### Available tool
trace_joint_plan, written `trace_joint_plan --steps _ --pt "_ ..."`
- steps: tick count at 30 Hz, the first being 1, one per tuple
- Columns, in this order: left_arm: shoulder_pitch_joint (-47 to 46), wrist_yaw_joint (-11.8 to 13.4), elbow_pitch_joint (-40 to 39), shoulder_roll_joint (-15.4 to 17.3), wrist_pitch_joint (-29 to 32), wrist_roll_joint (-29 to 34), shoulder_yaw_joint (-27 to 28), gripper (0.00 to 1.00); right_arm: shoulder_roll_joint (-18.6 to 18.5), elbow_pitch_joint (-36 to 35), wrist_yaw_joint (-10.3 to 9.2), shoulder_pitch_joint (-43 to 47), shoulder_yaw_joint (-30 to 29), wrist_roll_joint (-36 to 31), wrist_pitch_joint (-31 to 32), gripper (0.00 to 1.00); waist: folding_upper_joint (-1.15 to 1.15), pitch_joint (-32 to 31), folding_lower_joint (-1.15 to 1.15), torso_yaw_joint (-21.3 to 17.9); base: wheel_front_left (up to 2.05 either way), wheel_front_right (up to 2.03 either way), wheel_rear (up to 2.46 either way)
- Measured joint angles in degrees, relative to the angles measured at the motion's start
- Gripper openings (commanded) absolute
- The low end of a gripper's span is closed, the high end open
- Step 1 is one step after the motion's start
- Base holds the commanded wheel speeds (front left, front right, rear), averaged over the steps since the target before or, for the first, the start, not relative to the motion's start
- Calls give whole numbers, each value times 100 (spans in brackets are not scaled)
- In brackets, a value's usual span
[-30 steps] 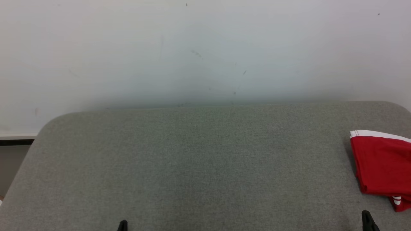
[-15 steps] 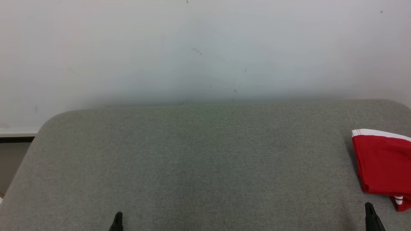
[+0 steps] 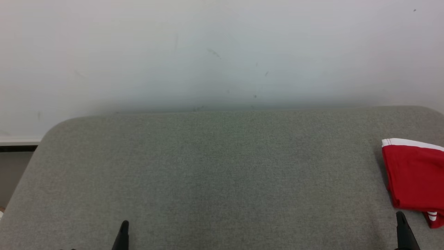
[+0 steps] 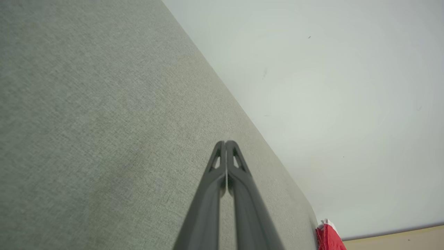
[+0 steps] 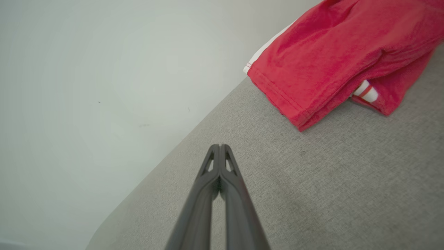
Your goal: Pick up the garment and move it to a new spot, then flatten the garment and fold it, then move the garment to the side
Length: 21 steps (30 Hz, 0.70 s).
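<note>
The garment (image 3: pixel 414 178) is red with white trim and lies folded at the right edge of the grey fabric surface (image 3: pixel 215 173). In the right wrist view the garment (image 5: pixel 333 55) sits ahead and to the right of my right gripper (image 5: pixel 220 146), which is shut and empty. The right gripper (image 3: pixel 401 217) shows at the lower right of the head view, just in front of the garment without touching it. My left gripper (image 3: pixel 124 224) is at the lower left, far from the garment. Its tips (image 4: pixel 225 142) are pressed together, shut and empty, and a corner of the garment (image 4: pixel 327 236) shows far off.
A pale wall (image 3: pixel 222 52) rises right behind the grey surface. The surface has rounded far corners, and at the left a strip of floor and skirting (image 3: pixel 17 149) shows past its edge.
Both gripper tips have risen further into the head view from its bottom edge. The head view has shifted slightly, so the wall marks and the surface's far edge sit a little higher.
</note>
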Motion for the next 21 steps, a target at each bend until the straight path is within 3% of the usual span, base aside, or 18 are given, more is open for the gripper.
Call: trace_joint_plan --steps 21 --pt "-258 -126 38 15 343 -1330 229 0 22 -103 0 -202 -44 1351 322 0 0 80 0 28 0 0 0"
